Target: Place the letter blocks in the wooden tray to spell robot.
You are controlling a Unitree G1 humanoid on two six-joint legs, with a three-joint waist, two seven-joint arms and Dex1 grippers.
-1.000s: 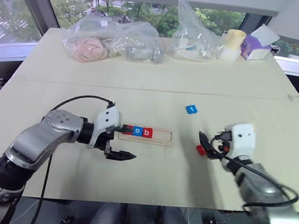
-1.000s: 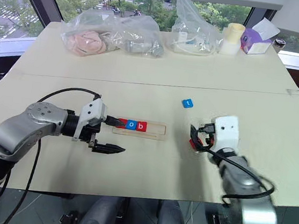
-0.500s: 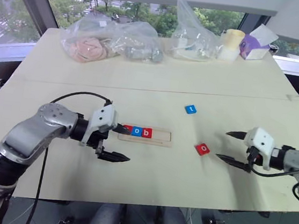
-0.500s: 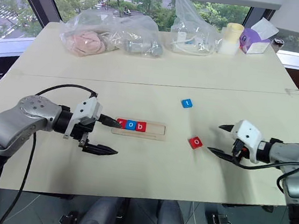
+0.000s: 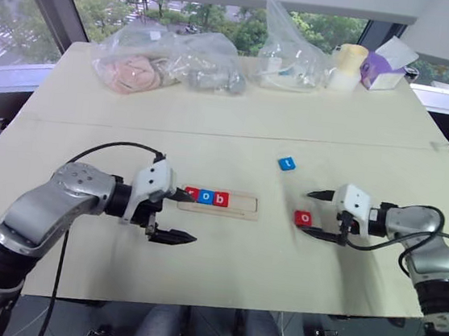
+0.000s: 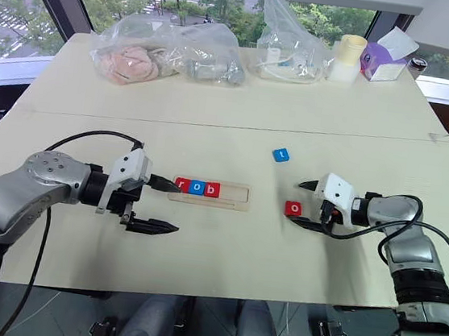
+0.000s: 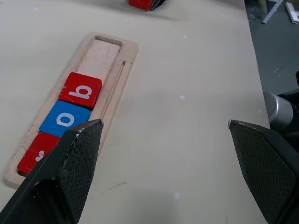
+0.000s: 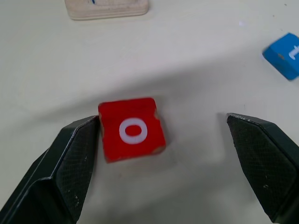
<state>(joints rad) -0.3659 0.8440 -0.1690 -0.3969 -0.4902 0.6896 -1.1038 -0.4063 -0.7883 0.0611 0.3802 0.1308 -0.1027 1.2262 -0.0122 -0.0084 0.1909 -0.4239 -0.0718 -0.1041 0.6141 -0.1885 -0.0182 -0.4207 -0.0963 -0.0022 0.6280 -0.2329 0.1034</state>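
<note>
Your right gripper (image 6: 305,203) stands spread wide around the red o block (image 6: 293,209), one finger almost against its side, so an off-centre squeeze could twist or skid the tile. The wooden tray (image 6: 232,195) lies at nine o'clock from it, with r, o and b seated and two slots free. The blue t block (image 6: 281,154) waits at eleven o'clock, bare table between. Your left gripper (image 6: 162,205) hangs wide and empty at the tray's near end
</note>
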